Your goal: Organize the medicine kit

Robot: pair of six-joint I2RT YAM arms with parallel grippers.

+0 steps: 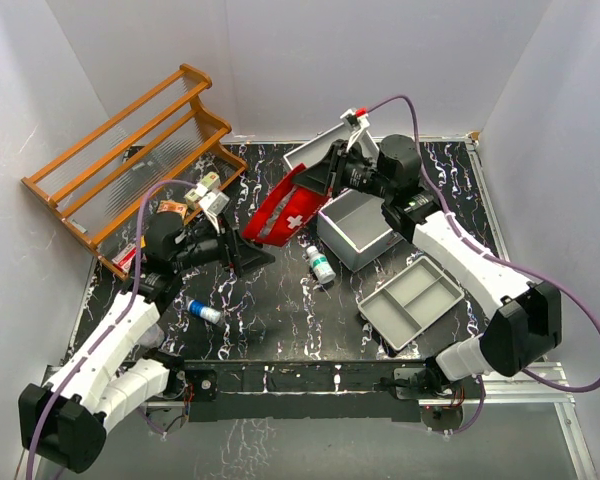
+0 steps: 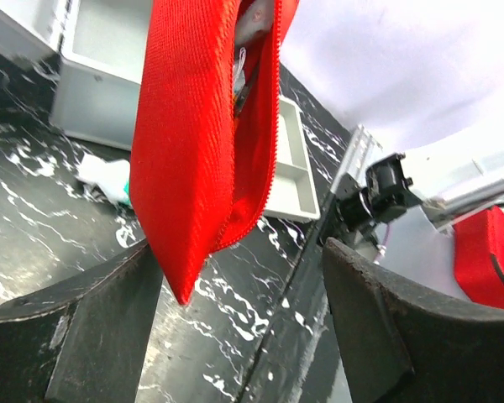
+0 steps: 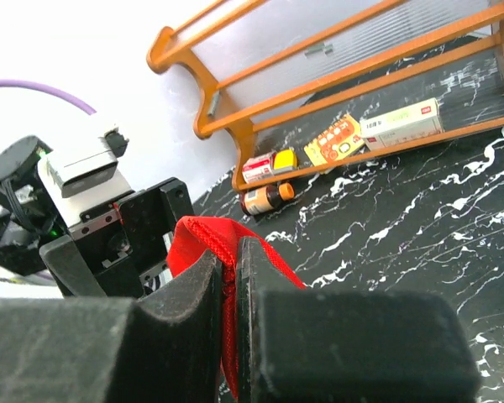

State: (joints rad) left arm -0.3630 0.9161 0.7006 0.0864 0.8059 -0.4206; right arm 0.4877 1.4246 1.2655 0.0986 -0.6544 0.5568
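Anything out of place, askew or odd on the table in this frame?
Yes. A white bottle lies on its side beside the grey case, a blue-and-white tube lies loose farther left, and the divided tray sits askew outside the case. The red pouch hangs unzipped from the right gripper.

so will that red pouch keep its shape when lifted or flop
Probably floppy: the red pouch is woven fabric hanging slack from one pinched edge. Its zip gapes, so contents might slip out. One pinch carries it: likely light.
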